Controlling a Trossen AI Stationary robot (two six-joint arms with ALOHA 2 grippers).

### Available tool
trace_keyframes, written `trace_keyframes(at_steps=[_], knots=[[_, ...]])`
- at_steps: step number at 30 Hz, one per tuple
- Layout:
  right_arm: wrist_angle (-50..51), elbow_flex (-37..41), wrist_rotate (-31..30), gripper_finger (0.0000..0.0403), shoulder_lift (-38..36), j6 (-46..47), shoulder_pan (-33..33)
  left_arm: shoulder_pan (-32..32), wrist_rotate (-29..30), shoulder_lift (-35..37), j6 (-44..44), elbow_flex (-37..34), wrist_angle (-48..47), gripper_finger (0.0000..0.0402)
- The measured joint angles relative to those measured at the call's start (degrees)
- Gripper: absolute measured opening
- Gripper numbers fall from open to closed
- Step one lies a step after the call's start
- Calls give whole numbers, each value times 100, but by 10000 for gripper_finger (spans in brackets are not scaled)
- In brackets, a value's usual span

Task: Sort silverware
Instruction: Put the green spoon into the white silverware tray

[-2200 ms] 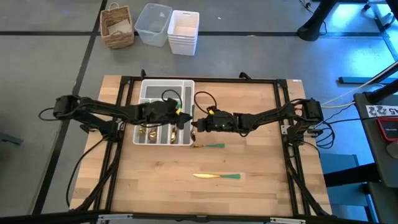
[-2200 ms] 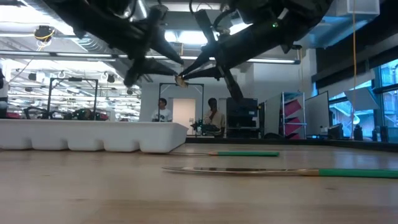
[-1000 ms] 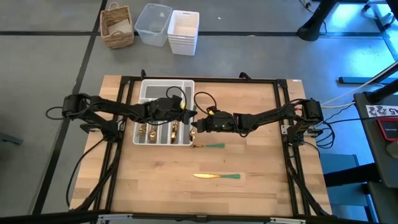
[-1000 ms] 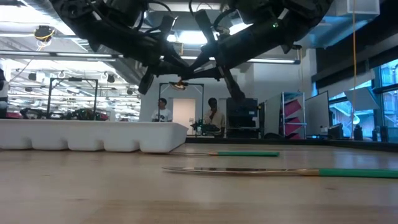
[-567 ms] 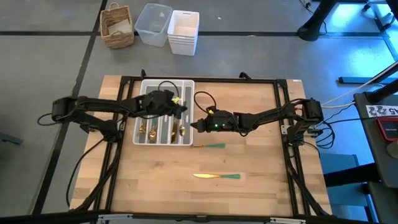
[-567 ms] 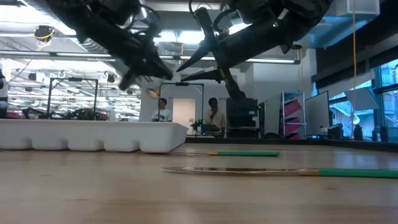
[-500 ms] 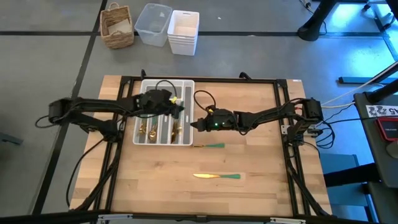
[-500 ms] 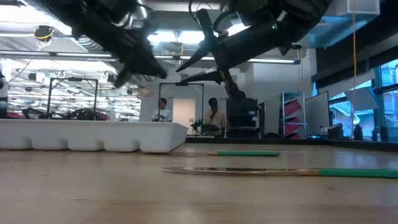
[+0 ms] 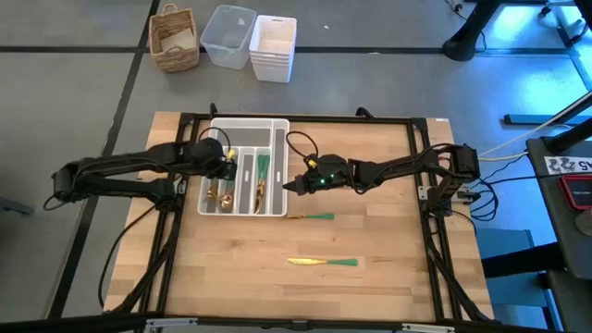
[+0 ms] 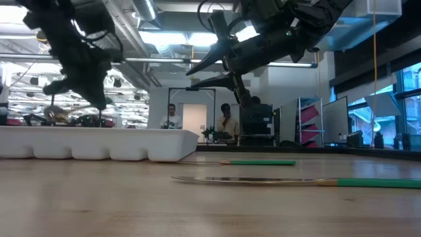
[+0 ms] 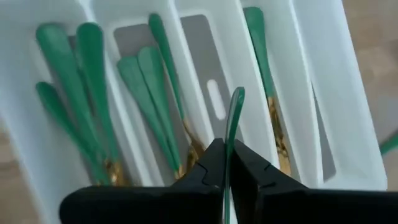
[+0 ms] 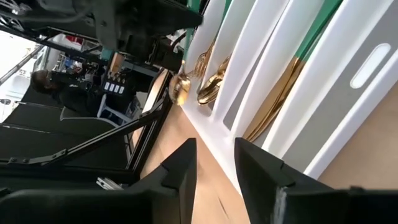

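My left gripper (image 11: 225, 163) is clamping one slim green-handled piece of silverware (image 11: 233, 118) above the white compartmented plastic tray (image 9: 278, 125).

I am holding that piece by its handle over the tray's left compartments, its gold-coloured head sticking out beside my fingers. Under it, more green-handled, gold-headed silverware (image 11: 163, 81) is lying sorted in the tray's long slots. My right gripper (image 9: 289, 185) is hanging just beside the tray's right wall with its fingers (image 12: 180, 168) spread and gripping nothing. Two more pieces are lying on the wooden table (image 9: 388, 250): a green-handled one (image 9: 310, 216) just near of the tray's right corner, and a gold-bladed, green-handled knife (image 9: 322, 262) nearer still, well apart from the tray.
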State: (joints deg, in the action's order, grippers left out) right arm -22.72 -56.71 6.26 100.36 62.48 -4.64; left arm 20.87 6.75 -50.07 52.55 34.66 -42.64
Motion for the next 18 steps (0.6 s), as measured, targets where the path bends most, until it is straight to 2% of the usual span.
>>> trace_keyframes(at_steps=[4, 8, 13, 18], knots=[[-2, 0, -64, 111, 0, -4, 2, 120, 119, -116, -39, -473, 658, 2], [3, 0, -63, 111, 0, -24, 2, 350, 344, -236, -42, -756, 827, 7], [11, 0, -55, 111, 0, -149, 2, 538, 349, -322, -76, -1036, 1340, 20], [10, 0, 423, 111, 0, -570, 2, 646, 352, -330, -346, -1071, 1520, 47]])
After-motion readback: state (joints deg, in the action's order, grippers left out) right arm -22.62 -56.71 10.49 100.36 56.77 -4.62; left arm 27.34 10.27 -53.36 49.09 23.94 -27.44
